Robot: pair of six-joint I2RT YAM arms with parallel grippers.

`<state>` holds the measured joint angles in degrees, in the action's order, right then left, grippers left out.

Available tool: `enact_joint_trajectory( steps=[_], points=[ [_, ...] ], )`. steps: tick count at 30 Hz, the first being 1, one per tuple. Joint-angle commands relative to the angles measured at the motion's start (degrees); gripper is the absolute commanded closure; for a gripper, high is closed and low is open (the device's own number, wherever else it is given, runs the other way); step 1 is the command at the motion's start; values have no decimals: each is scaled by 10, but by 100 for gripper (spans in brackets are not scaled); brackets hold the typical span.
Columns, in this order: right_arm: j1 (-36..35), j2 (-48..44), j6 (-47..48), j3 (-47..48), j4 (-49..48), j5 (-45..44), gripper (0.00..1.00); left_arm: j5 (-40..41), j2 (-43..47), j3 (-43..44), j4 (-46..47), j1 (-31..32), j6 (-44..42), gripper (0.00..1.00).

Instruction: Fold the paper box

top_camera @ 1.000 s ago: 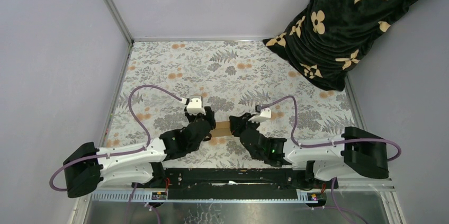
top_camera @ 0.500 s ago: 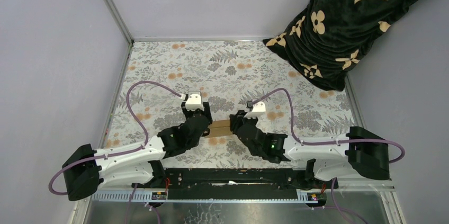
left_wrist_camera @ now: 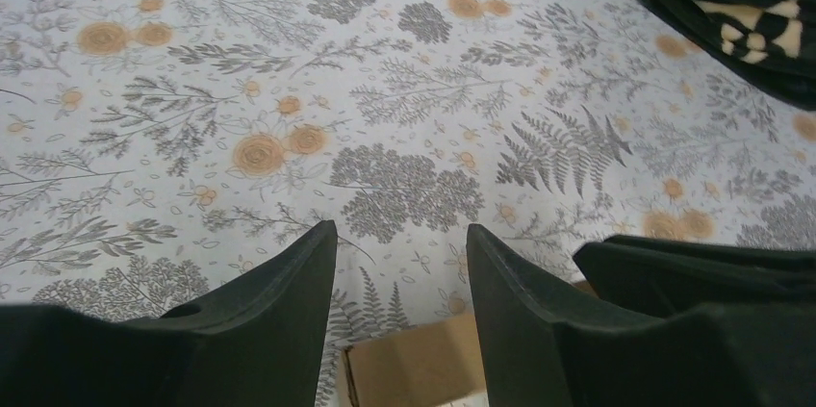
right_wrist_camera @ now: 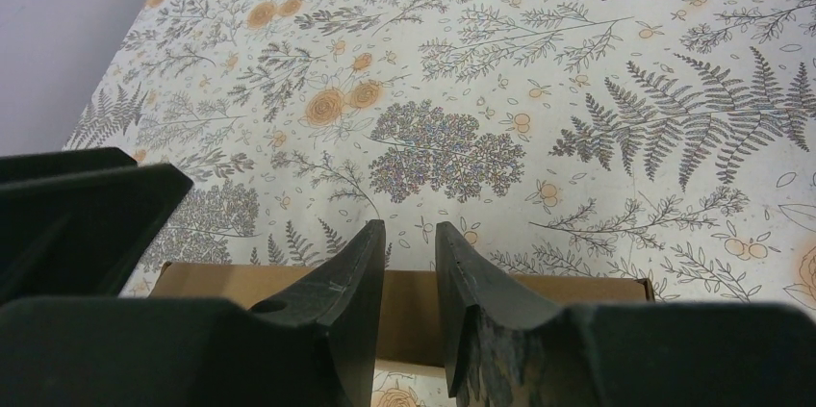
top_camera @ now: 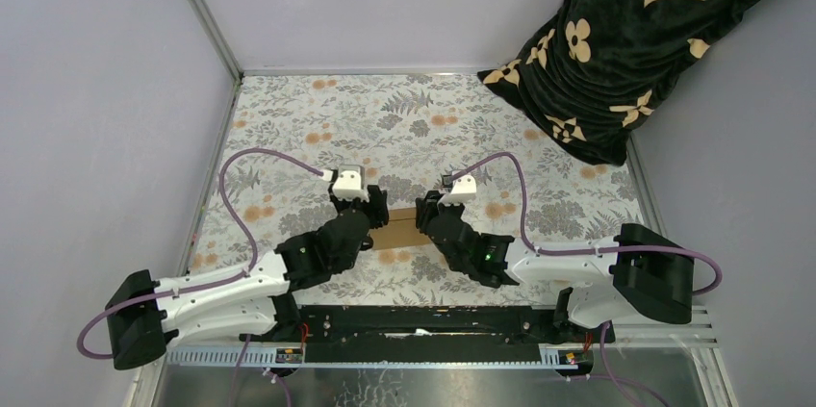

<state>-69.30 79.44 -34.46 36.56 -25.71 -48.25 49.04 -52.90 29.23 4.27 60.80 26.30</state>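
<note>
My left end effector [left_wrist_camera: 399, 234] stands about half open, its two black fingers [left_wrist_camera: 279, 301] spread, with a corner of the paper box [left_wrist_camera: 414, 368] showing between them at the bottom of the left wrist view. My right end effector [right_wrist_camera: 409, 232] is only slightly open: a narrow slit separates its fingers, and through it I see brown cardboard with nothing pinched. The paper box lies flat on the table [top_camera: 318, 109], at lower centre of the top view, its two ends hidden under the end effectors, which face each other across it. A black cloth [top_camera: 635, 41] with gold flower marks is heaped in the upper right corner
</note>
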Motion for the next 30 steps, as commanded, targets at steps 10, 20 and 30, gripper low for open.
enact_joint_trajectory(
  steps=[10,20,30],
  points=[
    [5,23,-10,-45,107,45,66,96,-93,-40,-11,126,133,44],
    [5,-22,-3,-41,133,54,63,117,-281,-28,-145,213,407,44],
    [9,-127,90,19,186,41,49,160,-246,-28,-169,213,396,38]
  ],
)
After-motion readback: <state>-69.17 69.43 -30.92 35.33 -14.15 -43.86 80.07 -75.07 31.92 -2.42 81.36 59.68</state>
